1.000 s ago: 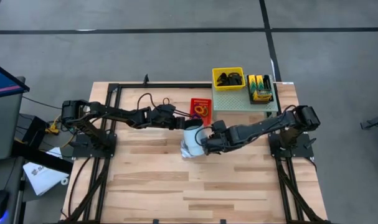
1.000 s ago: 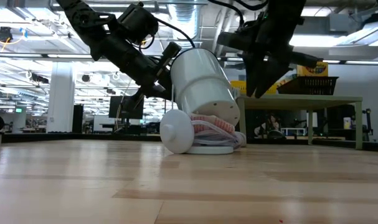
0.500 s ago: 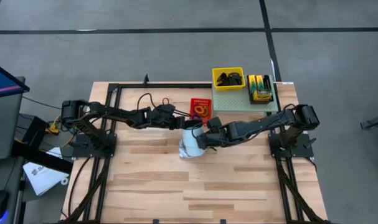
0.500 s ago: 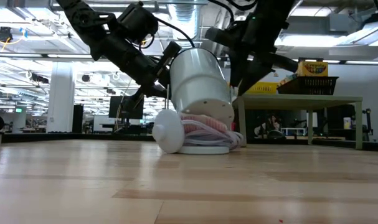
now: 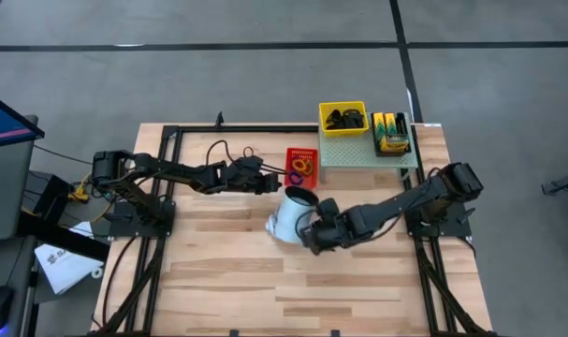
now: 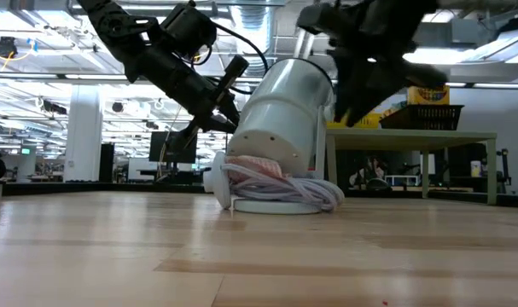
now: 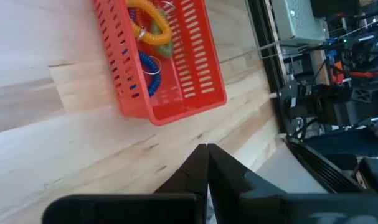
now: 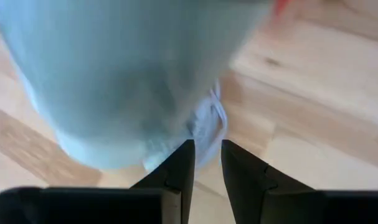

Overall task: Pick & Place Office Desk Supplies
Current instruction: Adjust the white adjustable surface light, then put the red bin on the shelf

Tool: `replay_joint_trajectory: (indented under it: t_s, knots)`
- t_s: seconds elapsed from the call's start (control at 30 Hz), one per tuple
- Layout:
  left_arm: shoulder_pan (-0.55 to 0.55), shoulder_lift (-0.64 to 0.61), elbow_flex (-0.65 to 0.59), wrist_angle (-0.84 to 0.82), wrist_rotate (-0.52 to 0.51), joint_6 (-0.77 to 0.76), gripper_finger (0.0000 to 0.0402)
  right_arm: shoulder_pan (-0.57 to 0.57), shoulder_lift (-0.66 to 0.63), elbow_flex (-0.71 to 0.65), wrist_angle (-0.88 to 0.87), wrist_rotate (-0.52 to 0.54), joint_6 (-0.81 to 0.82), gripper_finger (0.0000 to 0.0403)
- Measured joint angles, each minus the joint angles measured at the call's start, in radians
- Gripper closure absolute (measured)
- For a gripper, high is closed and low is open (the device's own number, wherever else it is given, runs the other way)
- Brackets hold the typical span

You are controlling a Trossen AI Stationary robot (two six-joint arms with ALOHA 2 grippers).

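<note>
A white cup [image 5: 289, 215] stands tilted on the table's middle, its bottom on a bundle of white cord [image 6: 286, 189], its dark mouth [image 5: 300, 197] toward the far right. My right gripper [image 5: 312, 232] stands at its near right side with a narrow gap between the fingers [image 8: 206, 150] and nothing seen in it. My left gripper [image 5: 270, 182] is shut, close by the cup's far left, pointing at bare wood [image 7: 207, 148]. Rubber-band rings lie in a red basket [image 5: 302, 166], black binder clips in a yellow bin [image 5: 343, 117], and crayon boxes in a black bin [image 5: 390, 132]. My right gripper comes slanting down from the table's right, its fingers [image 6: 347, 92] beside the cup's upper wall [image 6: 325, 83]. The gripper's own body hides the place of touch, so I cannot tell whether they press on it. The cup leans toward the fingers, its bottom on the cord.
The yellow and black bins sit on a green perforated platform [image 5: 363, 152] at the far right. The red basket [image 7: 170, 62] lies just beyond my left gripper. A dark frame [image 5: 199, 129] runs along the table's far and side edges. Bare wood [image 5: 293, 290] lies toward the near edge.
My right gripper has gone toward the table's near edge, past the cup's right side. The cup has tipped over from leaning its top to the left to leaning it to the right, while its bottom stayed on the cord bundle.
</note>
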Motion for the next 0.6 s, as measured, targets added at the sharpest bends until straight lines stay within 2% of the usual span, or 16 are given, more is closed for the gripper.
replay_joint_trajectory:
  t_s: [0.23,0.37,0.47,0.6]
  knots:
    - [0.003,0.000,0.000,-0.002,-0.026,0.026,0.0401,0.041,-0.001,0.000,-0.141,0.006,0.153,0.0326]
    - [0.015,0.001,0.000,-0.002,-0.028,0.038,0.0397,0.101,-0.035,-0.001,-0.202,0.045,0.263,0.0326]
    - [0.037,0.001,0.012,-0.007,-0.021,0.045,0.0377,0.167,-0.088,0.000,-0.235,0.091,0.363,0.0326]
    - [0.089,0.001,0.058,-0.058,-0.004,0.097,0.0319,0.266,-0.153,0.000,-0.259,0.152,0.495,0.0325]
